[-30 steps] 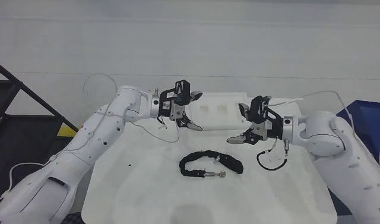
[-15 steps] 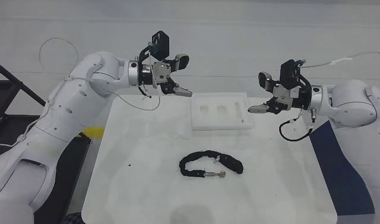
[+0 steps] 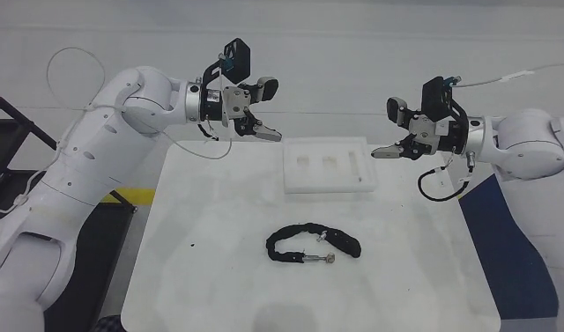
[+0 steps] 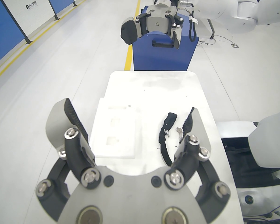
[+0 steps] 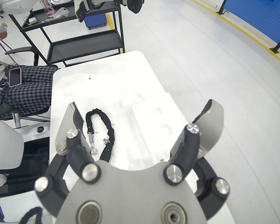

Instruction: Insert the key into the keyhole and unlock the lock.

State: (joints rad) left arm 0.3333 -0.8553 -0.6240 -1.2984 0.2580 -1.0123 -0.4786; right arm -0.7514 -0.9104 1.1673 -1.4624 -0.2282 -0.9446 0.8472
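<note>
Now left gripper (image 3: 271,113) and right gripper (image 3: 389,131) hang empty, jaws spread, flanking the tray (image 3: 292,186); lock (image 3: 291,240) lies on the table (image 3: 211,270).

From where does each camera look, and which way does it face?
Top: above the arms, looking down on the table and chain lock; both arms show.
Left wrist: behind the open left gripper, facing across the table at the right gripper.
Right wrist: behind the open right gripper, facing back at the left gripper.
Shared: both wrist views hold the chain lock and white tray.
</note>
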